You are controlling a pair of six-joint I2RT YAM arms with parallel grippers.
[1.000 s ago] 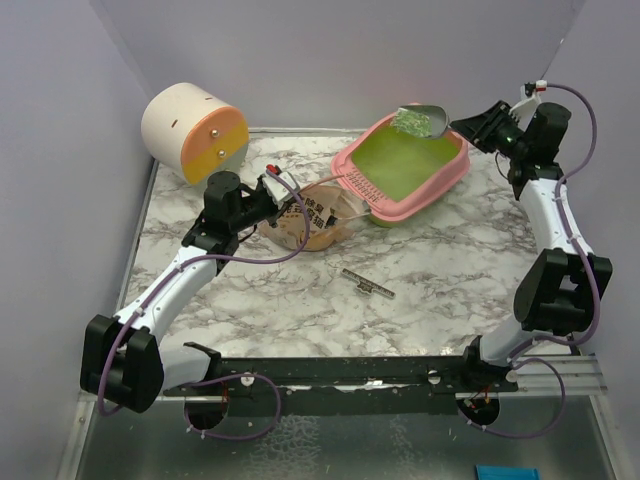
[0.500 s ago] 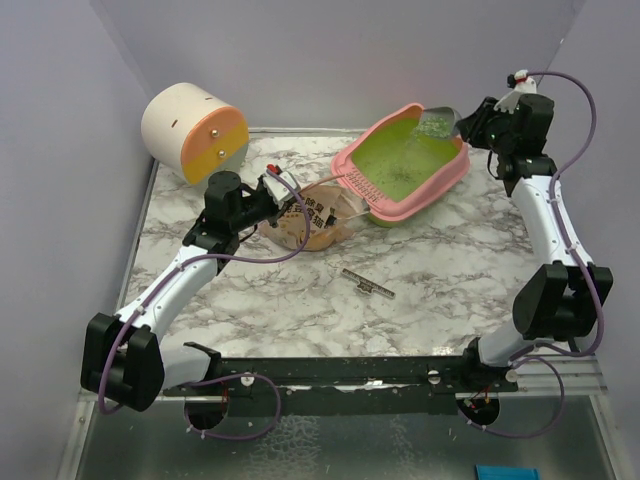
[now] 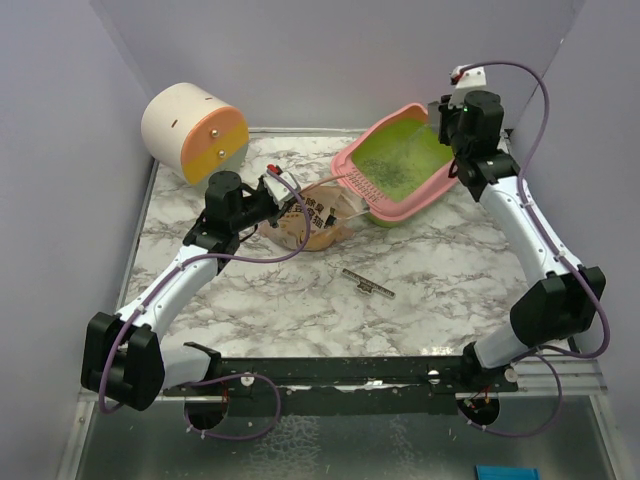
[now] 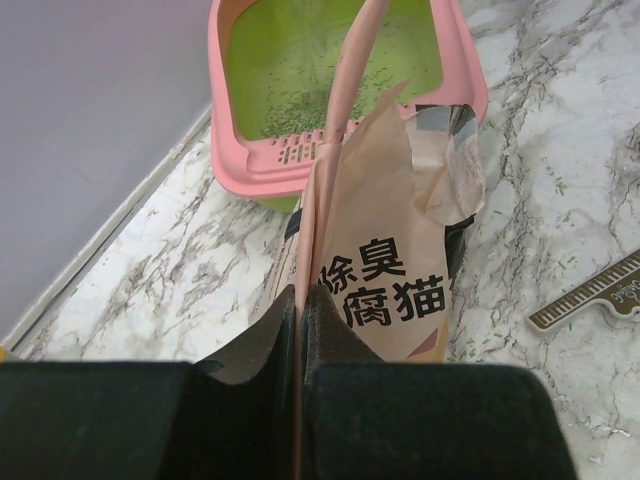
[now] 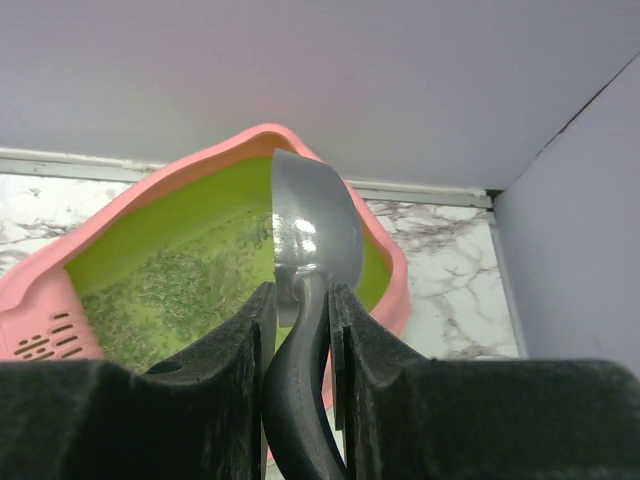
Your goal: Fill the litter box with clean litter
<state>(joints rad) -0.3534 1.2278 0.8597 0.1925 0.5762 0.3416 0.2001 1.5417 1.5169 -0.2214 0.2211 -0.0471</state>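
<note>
The pink litter box (image 3: 383,211) with its lime-green inside stands at the back right, and greyish-green litter (image 3: 398,166) is scattered over its floor. My right gripper (image 3: 447,118) hangs over the box's far right corner, shut on the dark handle of a grey scoop (image 5: 320,230). The scoop's bowl is turned on its side above the litter (image 5: 150,290), inside the pink rim (image 5: 396,272). My left gripper (image 3: 278,196) is shut on the top edge of the peach-pink bag (image 3: 316,216), which stands just left of the box. In the left wrist view its jaws (image 4: 300,296) pinch the bag (image 4: 385,290), with the box (image 4: 232,150) and litter (image 4: 300,90) behind.
A cream-and-orange cylinder (image 3: 195,130) lies at the back left. A thin dark printed strip (image 3: 368,283) lies on the marble mid-table, also in the left wrist view (image 4: 590,296). A few stray granules (image 4: 560,186) dot the table near the bag. Walls close in the back and both sides.
My right gripper has swung left over the box and rolled the scoop onto its side. The granules that sat in the scoop are gone from it. The left arm has not moved.
</note>
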